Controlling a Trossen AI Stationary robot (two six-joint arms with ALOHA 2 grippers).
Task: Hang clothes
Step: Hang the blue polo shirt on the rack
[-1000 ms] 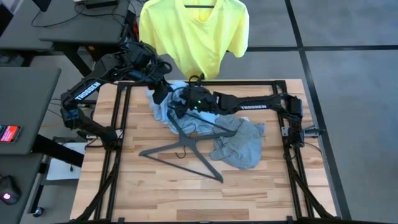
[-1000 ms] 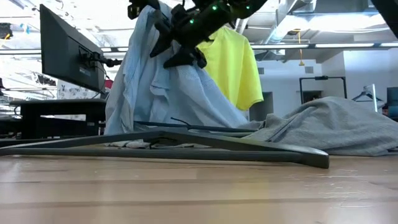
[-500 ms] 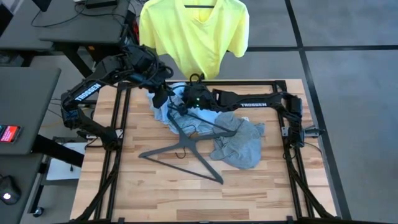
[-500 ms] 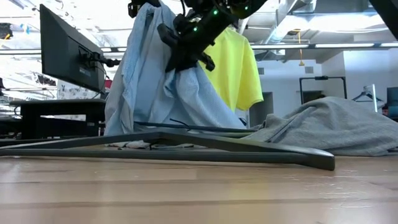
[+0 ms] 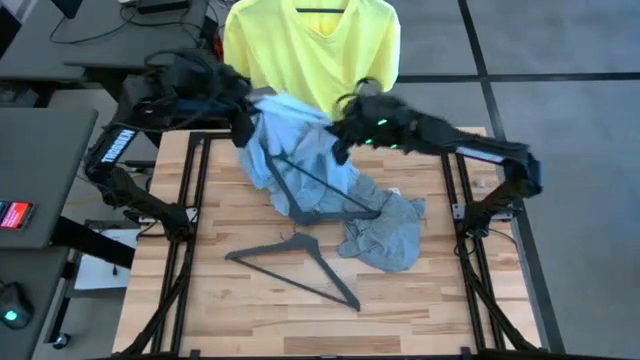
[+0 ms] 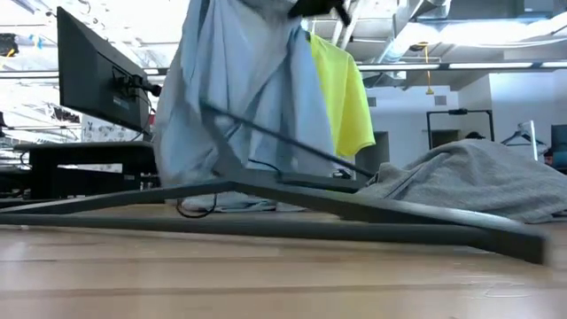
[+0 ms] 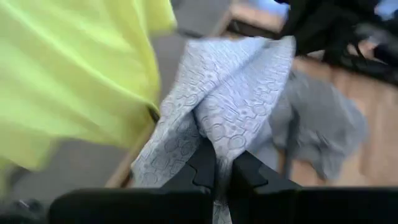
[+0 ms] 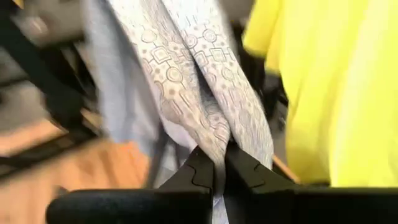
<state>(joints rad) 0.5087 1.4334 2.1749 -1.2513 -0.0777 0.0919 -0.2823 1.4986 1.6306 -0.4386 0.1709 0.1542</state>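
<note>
The high view looked down at a slant on the table (image 5: 250, 300); the low view looked level across it. Both wrist views closely faced the pale blue shirt (image 7: 230, 106).

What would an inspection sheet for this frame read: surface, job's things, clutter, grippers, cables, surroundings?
Surface: wooden table in a black frame.
Job's things: pale blue shirt lifted between both arms, a hanger tangled in it; grey T-shirt crumpled on the table; yellow T-shirt hanging behind the table.
Clutter: spare hanger flat on the table.
Grippers: left gripper and right gripper both shut on the shirt.
Cables: nothing seen on the table.
Surroundings: monitor, desks, open room.
</note>
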